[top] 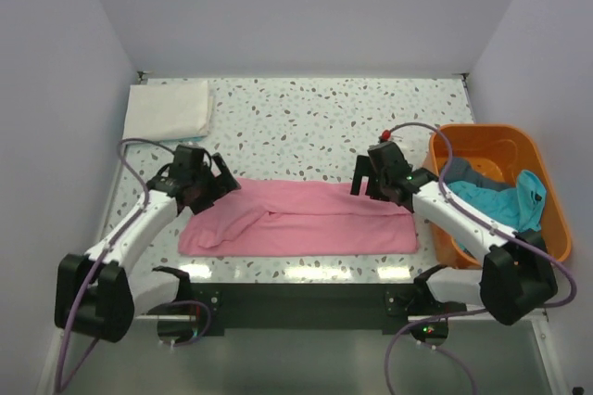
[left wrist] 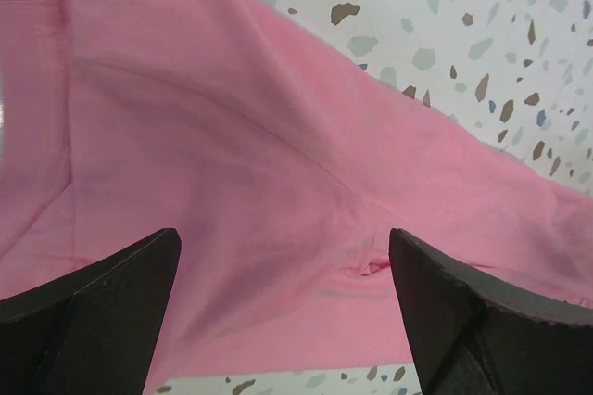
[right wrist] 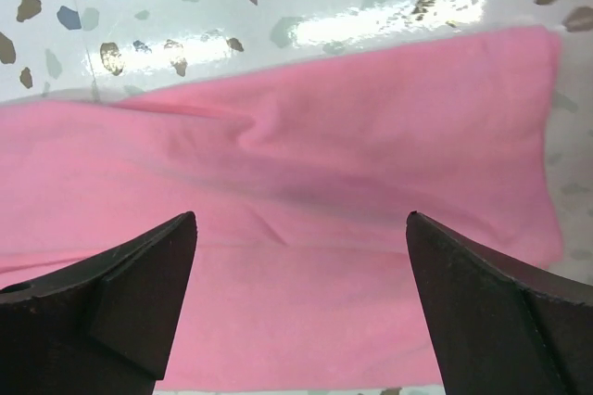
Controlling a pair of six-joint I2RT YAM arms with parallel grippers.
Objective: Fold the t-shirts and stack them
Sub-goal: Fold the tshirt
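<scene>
pink tee half folded, both grippers empty – here's what worries me

the pink t-shirt (top: 306,219) lies as a long band across the near middle of the table (top: 315,108), between the two arms. the left gripper (left wrist: 283,242) is over its left end and the right gripper (right wrist: 301,219) over its right end. both sets of jaws are spread wide and pinch nothing, just pink cloth below them.

a white t-shirt (top: 170,109) sits folded in the far left corner. the teal t-shirt (top: 505,202) and a grey t-shirt (top: 460,172) are bundled in the orange basket (top: 547,182) on the right.

my guess at the trouble: the right end looks flat and square, but the left end is rumpled, with a flap lying slantwise. fold across that and the crease gets locked in, so the bundle comes out lopsided and stacks badly on the white one. also, if the jaws catch only the top layer, lifting would peel the fold open. uneven lifting between the arms would skew the band too.
</scene>
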